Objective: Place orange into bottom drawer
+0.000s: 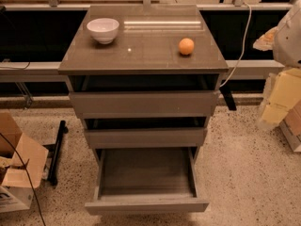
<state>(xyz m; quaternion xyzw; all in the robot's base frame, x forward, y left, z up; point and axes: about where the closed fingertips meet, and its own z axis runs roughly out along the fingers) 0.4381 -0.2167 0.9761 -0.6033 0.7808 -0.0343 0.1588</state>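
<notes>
The orange (186, 46) sits on the right side of the grey-brown cabinet top (146, 55). The bottom drawer (146, 182) is pulled out wide, and its shallow tray has nothing in it. The two upper drawers (145, 103) are pulled out a little. My gripper itself is in view. Its pale open fingers show at the right edge, to the right of the cabinet and well away from the orange.
A white bowl (103, 29) stands on the cabinet top at the back left. A white cable (240, 46) hangs to the right of the cabinet. Cardboard boxes (16, 164) and a black bar (56, 149) lie on the speckled floor at the left.
</notes>
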